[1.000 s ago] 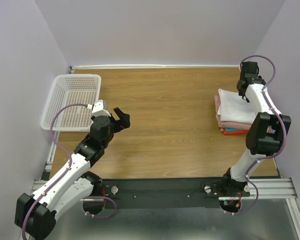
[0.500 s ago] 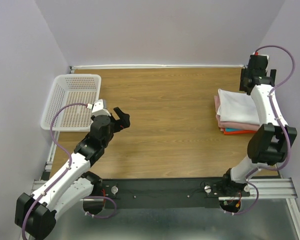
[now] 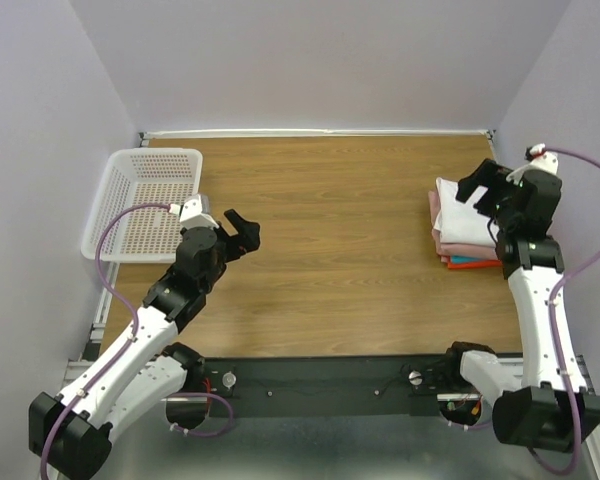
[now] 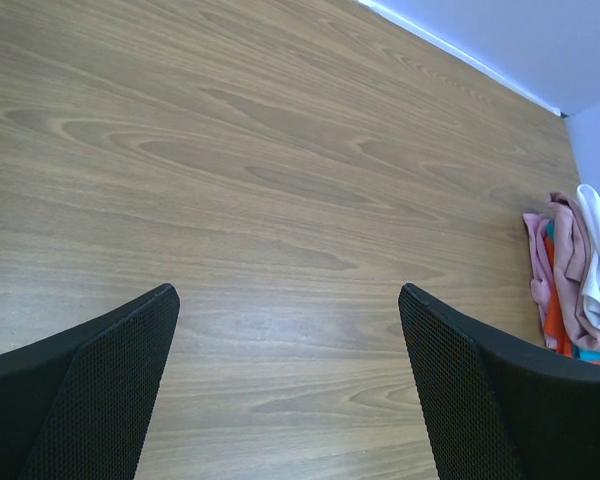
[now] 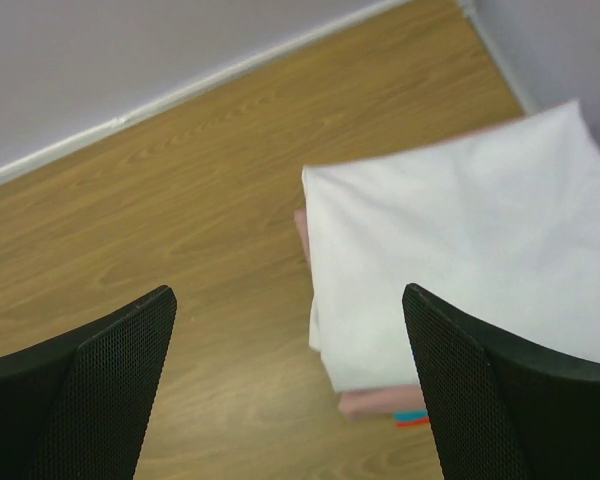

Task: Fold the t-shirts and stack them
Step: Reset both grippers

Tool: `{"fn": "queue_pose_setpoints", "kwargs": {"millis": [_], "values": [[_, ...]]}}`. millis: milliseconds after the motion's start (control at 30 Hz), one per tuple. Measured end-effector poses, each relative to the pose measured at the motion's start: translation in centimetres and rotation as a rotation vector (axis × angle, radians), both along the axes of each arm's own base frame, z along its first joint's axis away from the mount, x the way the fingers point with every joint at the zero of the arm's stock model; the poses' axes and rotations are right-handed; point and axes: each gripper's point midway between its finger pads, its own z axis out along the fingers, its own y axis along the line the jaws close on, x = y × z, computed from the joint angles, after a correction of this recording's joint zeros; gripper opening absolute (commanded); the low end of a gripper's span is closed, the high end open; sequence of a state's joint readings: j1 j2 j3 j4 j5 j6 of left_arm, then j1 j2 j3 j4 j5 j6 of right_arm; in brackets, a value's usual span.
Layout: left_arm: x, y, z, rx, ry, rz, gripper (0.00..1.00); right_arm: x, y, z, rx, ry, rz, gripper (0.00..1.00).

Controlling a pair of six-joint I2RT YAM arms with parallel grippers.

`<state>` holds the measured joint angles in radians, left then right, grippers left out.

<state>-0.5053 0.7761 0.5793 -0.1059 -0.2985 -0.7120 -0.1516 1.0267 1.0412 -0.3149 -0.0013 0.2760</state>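
Note:
The t-shirts lie folded in one stack at the table's right edge. A white shirt (image 3: 463, 215) is on top, over a dusty pink one (image 3: 468, 250), with thin blue (image 3: 468, 259) and red-orange (image 3: 475, 265) edges below. My right gripper (image 3: 477, 188) hovers open above the stack's back left part, holding nothing. Its wrist view shows the white shirt (image 5: 460, 260), the pink edge (image 5: 380, 402) and my right gripper (image 5: 288, 294). My left gripper (image 3: 242, 230) stands open over bare wood at centre left. In the left wrist view, my left gripper (image 4: 287, 290) faces the distant stack (image 4: 570, 280).
A white perforated basket (image 3: 145, 200) sits at the table's far left edge, just beyond the left arm. The back wall and the right wall stand close to the stack. Bare wooden tabletop (image 3: 350, 220) spans the middle.
My right gripper opened, rose off the white shirt toward the back corner, then swung nearer and now hovers over the stack. The left arm hardly moved.

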Motion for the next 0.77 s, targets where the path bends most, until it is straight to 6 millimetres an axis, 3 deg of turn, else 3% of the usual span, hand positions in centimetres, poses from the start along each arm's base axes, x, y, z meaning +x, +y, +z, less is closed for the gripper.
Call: {"fn": "queue_pose_setpoints", "kwargs": {"millis": [167,333,533,767], "values": [[-0.4,0.4,0.1,-0.009,0.007,0.019,0.98,-3.8,2.0,-4.0,0.09,0.013,0.04,1.0],[-0.8,0.9,0.6,-0.03,-0.002,0.041,0.98,-6.8,3.0,-6.6,0.144,-0.017,0.042,1.0],[-1.0,1.3,0.9,-0.053,-0.01,0.062,0.98,-8.3,3.4,-10.1,0.186,0.01,0.028,1.0],[-1.2,1.5,0.3,-0.059,0.008,0.075,0.98,-8.7,3.5,-10.2,0.193,-0.007,0.03,1.0]]}}
